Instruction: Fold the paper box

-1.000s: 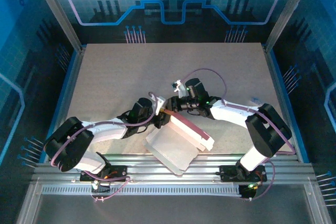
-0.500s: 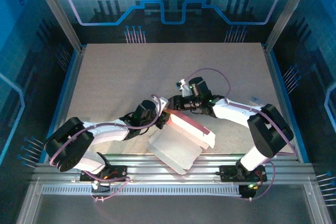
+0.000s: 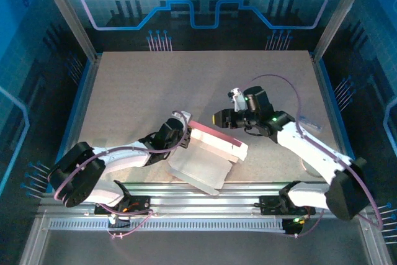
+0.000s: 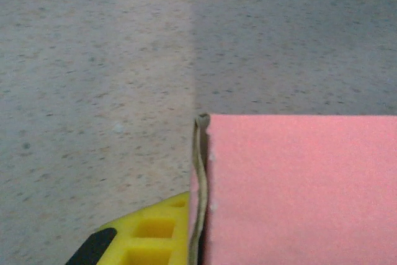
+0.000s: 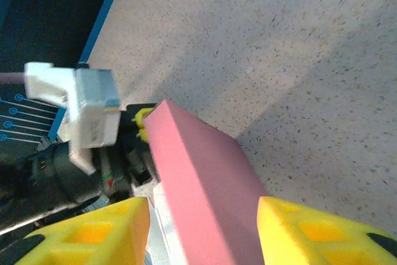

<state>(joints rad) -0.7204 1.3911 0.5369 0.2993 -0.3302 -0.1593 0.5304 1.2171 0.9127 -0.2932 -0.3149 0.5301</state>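
The paper box [image 3: 214, 144] lies near the table's front middle, with a pink wall standing up along its far side and a whitish panel [image 3: 200, 169] flat toward the front. My left gripper [image 3: 185, 130] is shut on the left end of that pink wall. In the left wrist view the cardboard edge [image 4: 200, 178] runs beside one yellow finger [image 4: 152, 234], and the pink face [image 4: 298, 190] hides the other. My right gripper [image 3: 218, 118] hangs open behind the box, clear of it. The right wrist view looks past its spread yellow fingers [image 5: 99, 234] to the pink wall [image 5: 198, 178].
A metal rail [image 3: 205, 193] runs along the near edge just in front of the box. Blue-edged frame walls [image 3: 80, 94] bound the speckled table [image 3: 149, 85]. A small pale item [image 3: 308, 125] lies near the right edge.
My right gripper has opened, let go of the pink wall and drawn back to the right. My left gripper has shut on the wall's left end, and the box has shifted slightly.
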